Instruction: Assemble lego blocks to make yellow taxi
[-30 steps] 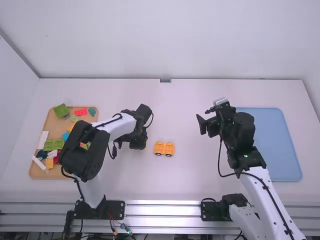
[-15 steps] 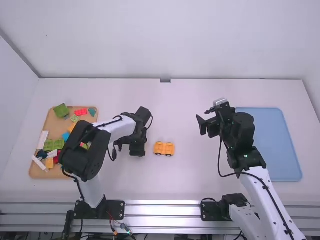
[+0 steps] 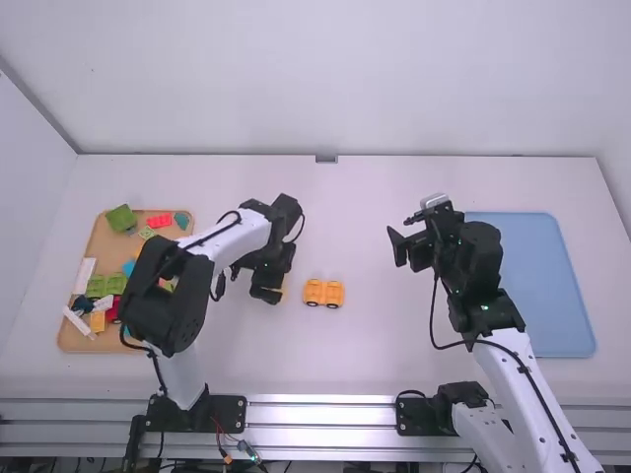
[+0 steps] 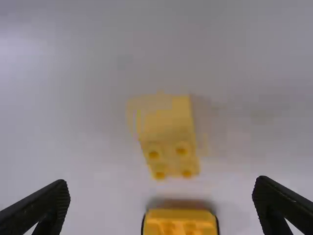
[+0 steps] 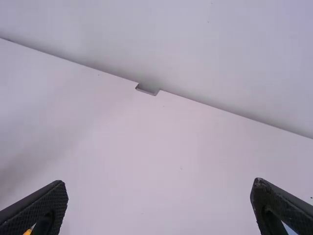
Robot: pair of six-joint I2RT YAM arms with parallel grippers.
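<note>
"What has changed for us?"

"Our left gripper (image 4: 161,188) has tilted and moved slightly on the high view, and a sliver of yellow now peeks out beside it. Our wheeled base (image 3: 323,293) hasn't budged from the middle of the table (image 3: 375,365)."

"Are we holding anything?"

"No. Our left fingers stand wide apart, with a yellow block (image 4: 168,137) between and beyond them, its studs showing, near the base but separate from it. Our right gripper (image 5: 159,186) is wide and empty too, and its arm has kept still near the blue tray (image 3: 532,286)."

"So what does that mean for our taxi?"

"We judge we've just let go of that block, probably the upper body, and are rising off it. The two parts aren't joined, so we're still at an early stage. To pick it up again, we should centre the fingers on its sides, then close."

"And the risk?"

"If we close off-centre, we could twist it, and its studs wouldn't meet the base squarely. Our other loose blocks wait on the brown tray (image 3: 108,252)."
</note>
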